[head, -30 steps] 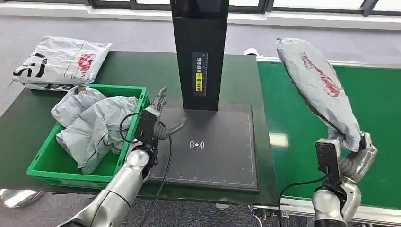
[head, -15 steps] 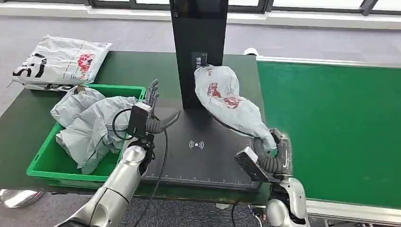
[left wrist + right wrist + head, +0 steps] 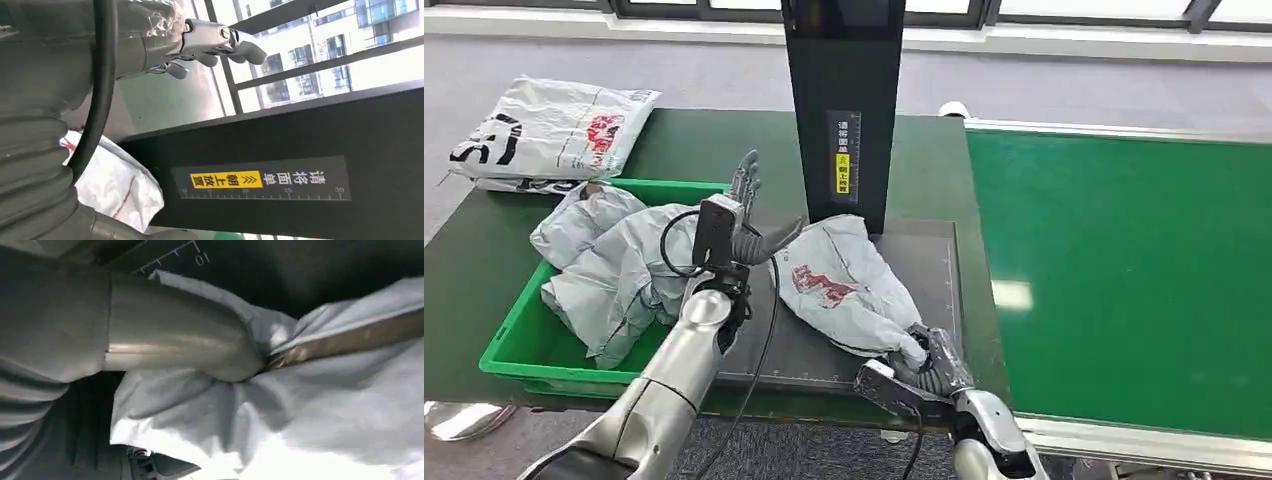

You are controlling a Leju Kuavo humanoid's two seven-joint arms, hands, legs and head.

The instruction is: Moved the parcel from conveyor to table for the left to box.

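parcel (image 3: pixel 844 285) on pad (image 3: pixel 924 275); bin (image 3: pixel 509 345) left; conveyor (image 3: pixel 1124 270) right

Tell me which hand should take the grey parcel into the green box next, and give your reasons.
Left. The left hand hovers open between the green box and the parcel, which lies on the black mat. The right hand grips the parcel's near end, on the side away from the box.

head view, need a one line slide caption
Right hand holds a grey parcel on the black scan pad while the open left hand waits beside the green bin.
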